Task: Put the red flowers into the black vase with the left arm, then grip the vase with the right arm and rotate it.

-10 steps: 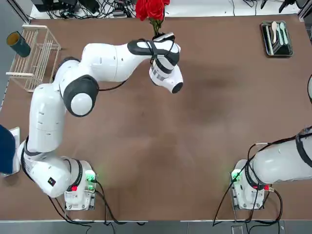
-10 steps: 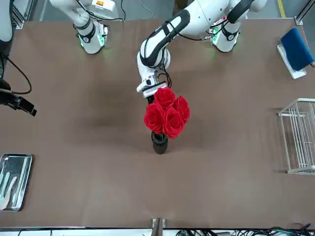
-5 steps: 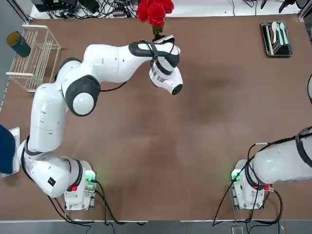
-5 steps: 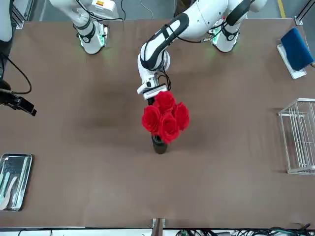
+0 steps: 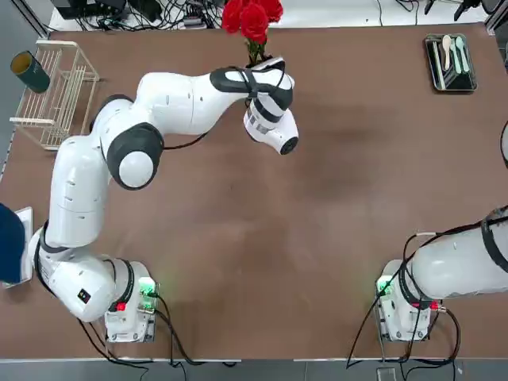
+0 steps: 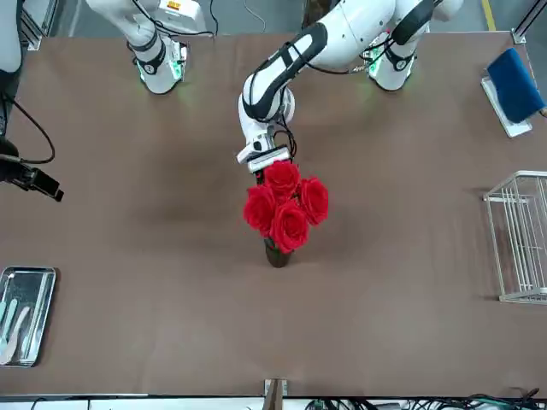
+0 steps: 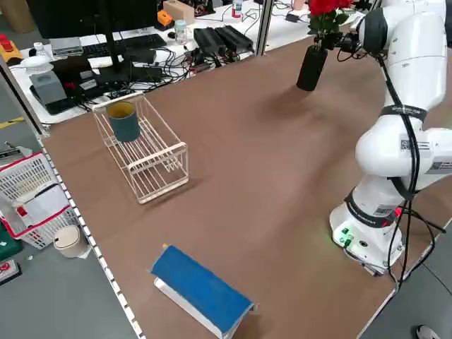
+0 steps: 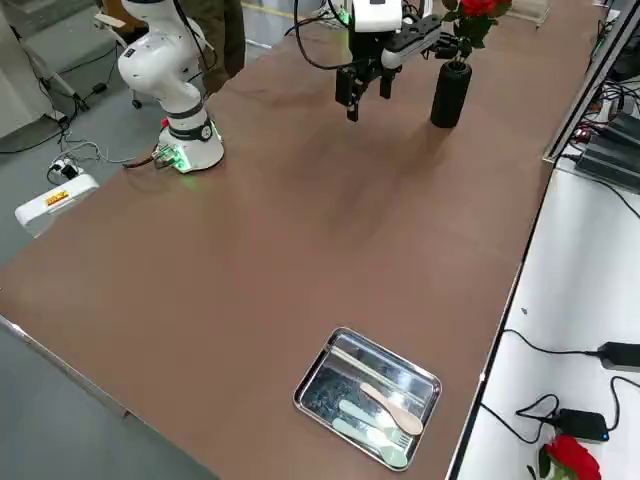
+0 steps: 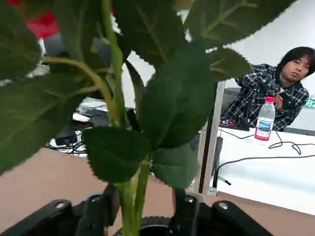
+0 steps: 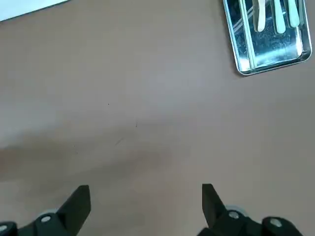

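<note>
The red flowers point(image 6: 285, 202) stand upright in the black vase point(image 6: 276, 254) near the middle of the table's far side, blooms above its mouth; both also show in the left side view, flowers point(image 7: 325, 8) over vase point(image 7: 311, 68). My left gripper point(image 9: 142, 211) is level with the stems just above the vase mouth. It is open, with the pale green stem bundle point(image 9: 131, 201) loose between its fingers point(image 9: 183, 210). My right gripper point(image 10: 145, 196) hangs open over bare table near the robot's right edge, nothing between its fingers.
A wire rack point(image 5: 59, 91) holds a dark teal cup point(image 5: 32, 71) at the far left corner. A metal tray point(image 5: 451, 62) with spoons lies at the far right corner. A blue box point(image 6: 515, 81) sits near the left arm's base. A person point(image 9: 275, 93) sits beyond the table.
The flowers have sunk lower into the vase, hiding more of it. My left gripper's fingers have opened off the stems. The right arm has not moved.
</note>
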You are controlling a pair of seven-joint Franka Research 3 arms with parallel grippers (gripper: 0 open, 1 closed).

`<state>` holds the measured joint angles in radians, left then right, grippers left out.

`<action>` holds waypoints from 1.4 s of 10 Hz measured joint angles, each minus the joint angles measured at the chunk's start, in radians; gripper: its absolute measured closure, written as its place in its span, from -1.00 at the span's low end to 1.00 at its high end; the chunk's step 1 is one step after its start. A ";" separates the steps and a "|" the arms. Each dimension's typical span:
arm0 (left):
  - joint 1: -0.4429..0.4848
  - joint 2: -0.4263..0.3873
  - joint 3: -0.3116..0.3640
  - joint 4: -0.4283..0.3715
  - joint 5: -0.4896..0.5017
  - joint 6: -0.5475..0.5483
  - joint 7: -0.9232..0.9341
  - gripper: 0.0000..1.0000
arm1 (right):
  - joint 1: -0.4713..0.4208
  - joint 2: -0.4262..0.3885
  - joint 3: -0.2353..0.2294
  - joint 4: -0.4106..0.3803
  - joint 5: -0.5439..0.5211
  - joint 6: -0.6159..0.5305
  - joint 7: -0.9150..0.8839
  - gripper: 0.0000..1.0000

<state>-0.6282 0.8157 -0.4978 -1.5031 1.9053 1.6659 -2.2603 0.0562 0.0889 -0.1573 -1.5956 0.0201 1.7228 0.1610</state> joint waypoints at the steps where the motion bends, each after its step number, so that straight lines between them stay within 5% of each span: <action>1: 0.000 0.000 0.000 0.001 0.000 0.000 0.000 -0.05 | 0.000 0.000 0.000 0.000 0.000 0.000 0.000 -1.00; 14: -0.003 0.049 0.000 0.005 0.005 0.000 0.000 -0.14 | 0.000 0.000 0.001 0.000 0.000 0.000 0.000 -1.00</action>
<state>-0.6310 0.8647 -0.4976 -1.4978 1.9105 1.6658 -2.2606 0.0562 0.0889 -0.1567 -1.5957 0.0201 1.7228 0.1610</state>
